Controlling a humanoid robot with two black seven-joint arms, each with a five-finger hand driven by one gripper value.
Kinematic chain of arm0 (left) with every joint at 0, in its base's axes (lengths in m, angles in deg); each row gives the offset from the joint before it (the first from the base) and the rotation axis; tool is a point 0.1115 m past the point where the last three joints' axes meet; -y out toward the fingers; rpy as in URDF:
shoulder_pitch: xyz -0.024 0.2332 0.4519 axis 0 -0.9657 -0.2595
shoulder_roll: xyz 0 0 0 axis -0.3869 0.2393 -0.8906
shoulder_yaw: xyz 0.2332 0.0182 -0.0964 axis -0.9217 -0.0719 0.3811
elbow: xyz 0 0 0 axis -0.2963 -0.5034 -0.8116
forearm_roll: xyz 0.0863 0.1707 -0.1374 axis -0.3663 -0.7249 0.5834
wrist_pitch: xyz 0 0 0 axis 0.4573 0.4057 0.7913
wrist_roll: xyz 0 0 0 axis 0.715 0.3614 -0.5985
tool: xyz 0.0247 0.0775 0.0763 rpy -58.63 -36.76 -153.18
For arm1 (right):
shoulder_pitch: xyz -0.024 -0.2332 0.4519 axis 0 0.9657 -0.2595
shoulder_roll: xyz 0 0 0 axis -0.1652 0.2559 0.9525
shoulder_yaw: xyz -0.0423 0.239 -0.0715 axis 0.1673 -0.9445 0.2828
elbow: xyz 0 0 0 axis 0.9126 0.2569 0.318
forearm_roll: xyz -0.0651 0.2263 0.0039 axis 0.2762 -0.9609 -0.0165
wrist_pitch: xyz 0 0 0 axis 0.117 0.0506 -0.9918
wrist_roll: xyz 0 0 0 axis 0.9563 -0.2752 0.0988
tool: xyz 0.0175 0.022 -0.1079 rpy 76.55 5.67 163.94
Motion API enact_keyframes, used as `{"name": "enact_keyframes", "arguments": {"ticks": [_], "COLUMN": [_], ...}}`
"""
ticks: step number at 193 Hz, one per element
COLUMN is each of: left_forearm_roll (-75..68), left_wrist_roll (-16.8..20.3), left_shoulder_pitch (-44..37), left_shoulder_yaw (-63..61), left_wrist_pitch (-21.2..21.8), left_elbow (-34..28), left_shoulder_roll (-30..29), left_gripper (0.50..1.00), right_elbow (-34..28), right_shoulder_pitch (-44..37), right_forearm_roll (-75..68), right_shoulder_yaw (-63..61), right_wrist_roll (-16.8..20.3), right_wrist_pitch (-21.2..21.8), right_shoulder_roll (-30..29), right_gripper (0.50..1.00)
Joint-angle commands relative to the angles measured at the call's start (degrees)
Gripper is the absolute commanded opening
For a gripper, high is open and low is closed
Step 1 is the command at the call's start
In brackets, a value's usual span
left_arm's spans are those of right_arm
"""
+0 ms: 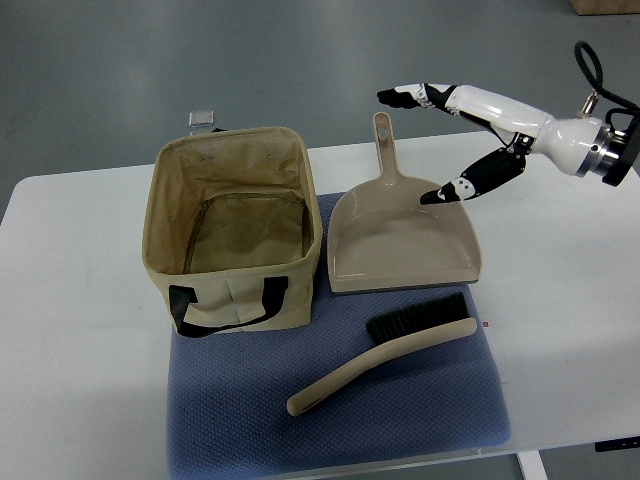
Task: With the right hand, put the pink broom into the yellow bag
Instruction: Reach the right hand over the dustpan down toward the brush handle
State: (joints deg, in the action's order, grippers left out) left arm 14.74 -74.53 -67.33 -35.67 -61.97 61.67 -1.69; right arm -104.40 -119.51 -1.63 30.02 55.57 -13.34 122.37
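Fingers spread and holding nothing, the right hand (455, 135) hovers at the upper right of the frame, above the beige dustpan (402, 240). The broom (385, 360), beige-pink with black bristles, lies at lower centre on a blue mat (330, 420). At left centre stands the open yellow bag (232, 230). No legible writing shows anywhere.
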Motion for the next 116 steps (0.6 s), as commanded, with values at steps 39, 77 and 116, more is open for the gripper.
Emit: {"name": "enact_keyframes", "arguments": {"ticks": [39,77,116], "left_forearm_roll": [0.0,0.0,0.0], "left_wrist_roll": [0.0,0.0,0.0], "left_shoulder_pitch": [0.0,0.0,0.0], "left_shoulder_yaw": [0.0,0.0,0.0], "left_wrist_pitch": [0.01,0.01,0.01], "left_elbow": [0.0,0.0,0.0], "left_shoulder_roll": [0.0,0.0,0.0], "left_gripper": [1.0,1.0,1.0], "right_elbow": [-5.88,-7.64,-8.25], "right_shoulder_pitch": [-10.46,-16.79,-19.69], "right_forearm_roll": [13.26,15.89,19.06], "right_shoulder_yaw": [13.3,21.99,28.5], "right_wrist_roll": [-4.08,-4.44,-3.47], "right_wrist_pitch": [3.07,5.36,7.2], "right_shoulder_roll": [1.98,1.63,-0.21], "right_gripper": [0.946,0.946,0.946]}}
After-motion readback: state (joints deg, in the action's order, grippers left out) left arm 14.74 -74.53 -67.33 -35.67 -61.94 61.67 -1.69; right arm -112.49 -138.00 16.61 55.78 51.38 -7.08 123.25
